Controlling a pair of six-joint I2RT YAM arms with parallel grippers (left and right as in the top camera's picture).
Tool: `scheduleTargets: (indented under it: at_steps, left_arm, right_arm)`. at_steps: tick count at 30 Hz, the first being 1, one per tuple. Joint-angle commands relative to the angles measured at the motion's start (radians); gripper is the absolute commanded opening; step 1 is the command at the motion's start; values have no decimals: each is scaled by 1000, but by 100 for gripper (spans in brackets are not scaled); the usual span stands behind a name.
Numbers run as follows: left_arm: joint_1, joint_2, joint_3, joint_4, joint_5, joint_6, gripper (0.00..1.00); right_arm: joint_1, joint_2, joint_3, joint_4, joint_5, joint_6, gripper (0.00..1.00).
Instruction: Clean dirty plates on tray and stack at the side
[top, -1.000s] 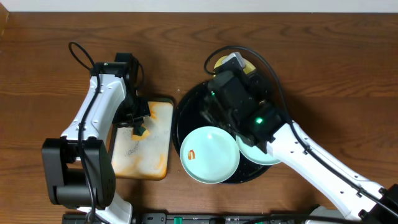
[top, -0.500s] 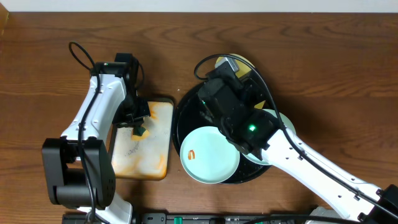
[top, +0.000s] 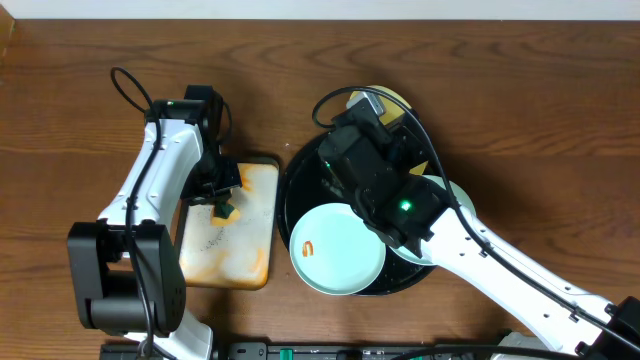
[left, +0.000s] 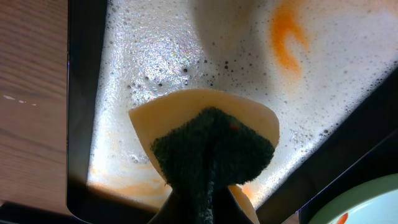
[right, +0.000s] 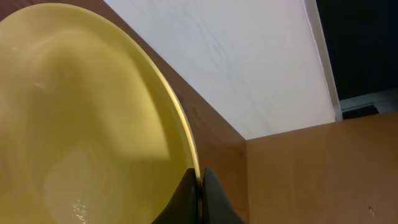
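One pale yellow round shallow plate is pinched by its rim in the closed right gripper at the far side of the large glossy black round tray, an edge hold that suits tilting it up and lifting it clear. A mint-blue round plate with an orange smear lies at the tray's near side, unwashed. The left gripper is clamped on a yellow sponge with a green scouring face, poised over the foamy, orange-stained pale rectangular tray, likely ready to scrub. No stack stands on the brown wooden surface yet.
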Motion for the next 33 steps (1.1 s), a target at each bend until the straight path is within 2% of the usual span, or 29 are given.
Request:
scheduleTargets:
  at_steps: [1,29,33]
  left_arm:
    - [5,-22,0,-7,10,17,8]
    - [5,-22,0,-6,10,17,8]
    - [5,-22,0,-6,10,17,8]
  right_arm:
    - [20,-9,10,6,30,-5,1]
    - [20,-9,10,20,24,0,1]
    - [6,-8,10,-23,-69,118,1]
